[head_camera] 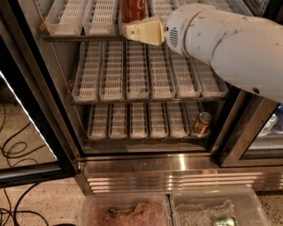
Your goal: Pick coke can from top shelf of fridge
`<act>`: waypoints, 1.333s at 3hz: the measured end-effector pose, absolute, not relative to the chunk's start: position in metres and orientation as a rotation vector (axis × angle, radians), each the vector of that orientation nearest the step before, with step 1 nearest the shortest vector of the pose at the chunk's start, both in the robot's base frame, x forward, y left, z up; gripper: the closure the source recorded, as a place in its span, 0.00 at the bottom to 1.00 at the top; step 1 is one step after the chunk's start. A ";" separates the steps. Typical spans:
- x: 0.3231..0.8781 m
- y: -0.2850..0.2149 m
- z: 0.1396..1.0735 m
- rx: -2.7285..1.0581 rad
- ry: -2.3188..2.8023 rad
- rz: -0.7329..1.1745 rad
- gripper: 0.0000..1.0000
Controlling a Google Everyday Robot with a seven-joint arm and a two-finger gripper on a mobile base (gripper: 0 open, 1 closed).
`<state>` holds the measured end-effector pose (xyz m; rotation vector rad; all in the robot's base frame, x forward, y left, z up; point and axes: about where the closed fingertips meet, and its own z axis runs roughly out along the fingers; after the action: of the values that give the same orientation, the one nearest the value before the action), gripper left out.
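The coke can point(132, 8), red with white script, stands in a white lane tray on the top shelf point(70, 20) of the fridge point(177, 174), cut off by the upper edge of the view. My gripper point(142, 32), pale yellow, reaches in from the right on a thick white arm point(221, 44). It sits right at the can's lower part and covers its base. I cannot tell whether it touches the can.
Two lower racks of white trays are below. A copper-gold can point(202, 123) stands at the right of the bottom rack. The black-framed glass door point(31, 114) is open at left. Two plastic bins point(126, 207) sit in front, one with a green can point(224, 220). Cables point(13, 145) lie on the floor.
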<state>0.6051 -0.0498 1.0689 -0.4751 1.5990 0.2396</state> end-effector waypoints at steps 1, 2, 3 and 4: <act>0.623 -0.042 1.072 -0.456 1.558 0.258 0.00; 0.623 -0.042 1.073 -0.456 1.557 0.258 0.00; 0.629 -0.034 1.074 -0.448 1.539 0.274 0.00; 0.637 -0.023 1.073 -0.424 1.527 0.309 0.00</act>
<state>0.6369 -0.0228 1.0727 -0.4242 1.5268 0.3093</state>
